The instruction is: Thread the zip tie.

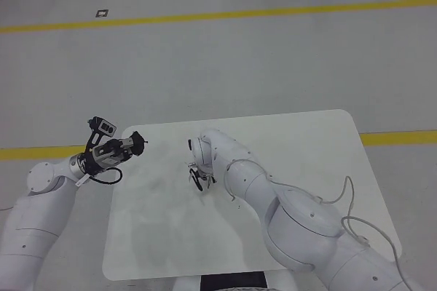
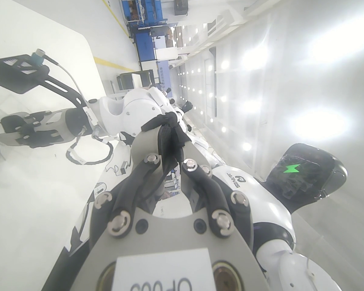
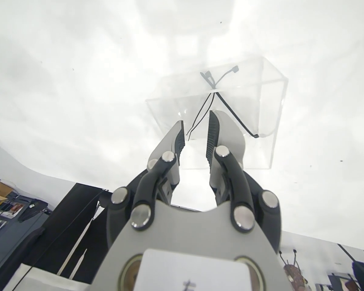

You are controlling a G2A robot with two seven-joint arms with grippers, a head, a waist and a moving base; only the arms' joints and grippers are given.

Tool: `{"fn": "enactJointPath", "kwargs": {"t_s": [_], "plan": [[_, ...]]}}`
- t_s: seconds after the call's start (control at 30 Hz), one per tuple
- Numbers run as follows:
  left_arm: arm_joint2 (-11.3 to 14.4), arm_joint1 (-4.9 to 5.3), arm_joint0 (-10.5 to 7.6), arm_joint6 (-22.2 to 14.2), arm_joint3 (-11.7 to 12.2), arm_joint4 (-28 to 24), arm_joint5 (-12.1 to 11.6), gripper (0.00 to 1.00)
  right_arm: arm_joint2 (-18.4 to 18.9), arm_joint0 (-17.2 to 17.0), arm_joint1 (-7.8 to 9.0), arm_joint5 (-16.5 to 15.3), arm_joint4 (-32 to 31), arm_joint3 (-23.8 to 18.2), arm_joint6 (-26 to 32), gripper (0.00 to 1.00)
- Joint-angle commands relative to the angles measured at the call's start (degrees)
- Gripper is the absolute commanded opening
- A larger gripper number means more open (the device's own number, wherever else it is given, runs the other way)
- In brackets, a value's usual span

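The right wrist view brings up close a black zip tie (image 3: 236, 113) slanting across a clear box (image 3: 270, 107) on the white bench (image 1: 313, 145). Thin black strands (image 3: 200, 113) reach between the spread fingers of the right gripper (image 3: 195, 128). The left gripper (image 2: 170, 124), pressed together, hangs at the bench's left edge. The floor is grey with yellow lines (image 1: 204, 16), and blue racks (image 2: 145, 40) stand behind. A white label (image 2: 163, 269) on the left gripper's base has its print cut off.

White rounded-corner table (image 1: 313, 145), top faintly smudged. Clear straight-walled plastic box (image 3: 270, 116) upright on it, well in from the edges. Grey floor (image 1: 204, 65) past the far edge. Two yellow floor stripes (image 1: 218, 16) across it, nearer one meeting the table's left and right edges. Small dark square marker (image 1: 102, 13) just beside the farther stripe. Blue racking (image 2: 145, 42) far back in the room.
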Motion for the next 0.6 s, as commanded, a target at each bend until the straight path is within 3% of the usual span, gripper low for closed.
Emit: {"fn": "enactJointPath", "kwargs": {"t_s": [0.0,0.17,0.57], "plan": [[0.0,0.0,0.0,0.0,0.0,0.0,0.0,0.0,0.16,-0.14,-0.03,0.0,-0.21,0.11,-0.13,0.14],[0.0,0.0,0.0,0.0,0.0,0.0,0.0,0.0,0.49,-0.52,-0.07,0.0,-1.01,0.5,-0.54,0.1],[0.0,0.0,0.0,0.0,0.0,0.0,0.0,0.0,1.61,-1.41,-0.22,0.0,-3.07,0.44,-1.06,0.14]]}}
